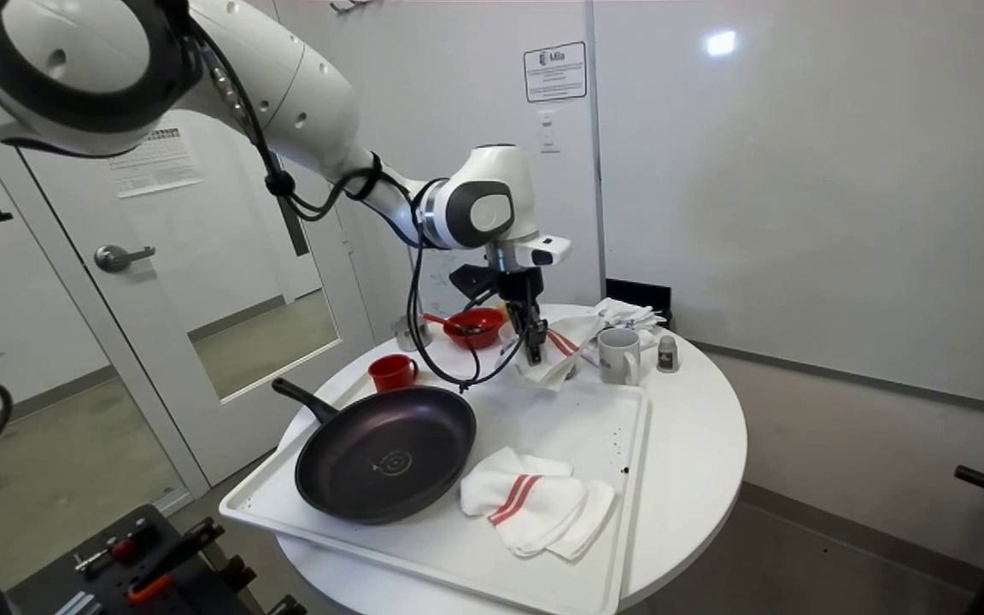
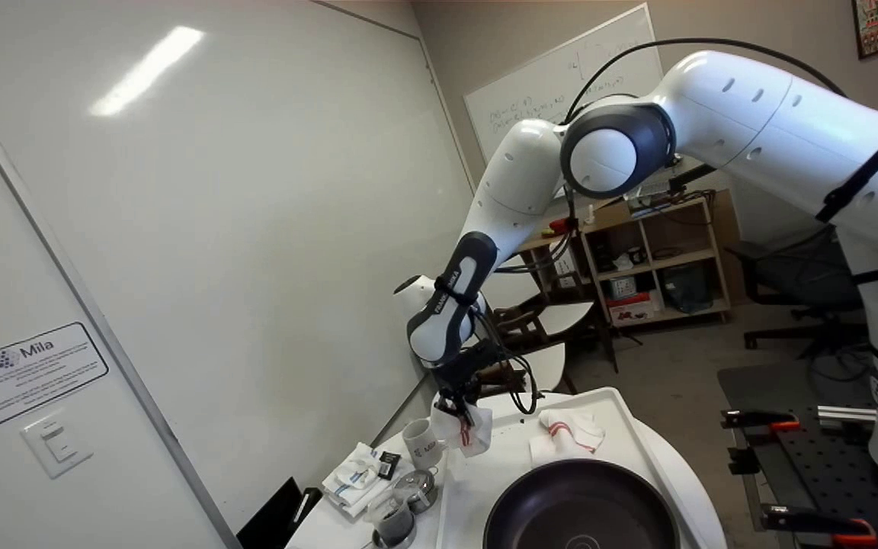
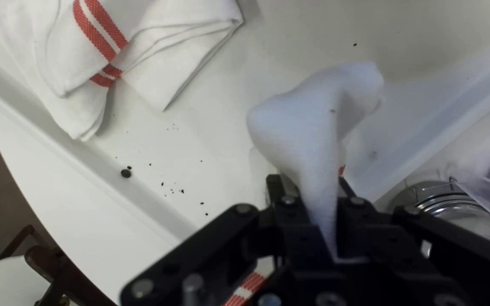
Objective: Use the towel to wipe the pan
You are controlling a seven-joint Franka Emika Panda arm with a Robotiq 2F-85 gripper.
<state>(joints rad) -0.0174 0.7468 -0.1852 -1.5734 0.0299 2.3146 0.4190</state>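
The black pincer point(image 1: 535, 350) is clamped together, its jaws pinching a fold of a white cloth towel with red stripes point(image 3: 304, 123), so the grasp looks done. The towel hangs near a pale cylindrical mug point(image 1: 614, 354), by the corner of a white rectangular tray point(image 1: 586, 423), apart from the round black frying pan point(image 1: 385, 453); wiping seems left to do, though whether any is done cannot be told. The pan lies hollow side up on the tray, on a round white bench point(image 1: 697, 453) (a second striped white towel point(image 1: 547, 512) lies folded beside the pan). In an exterior view the pan's long axis follows its dark handle point(image 1: 304, 401), toward upper left; in the wrist view the held fold's long axis runs upward, its tip bending right.
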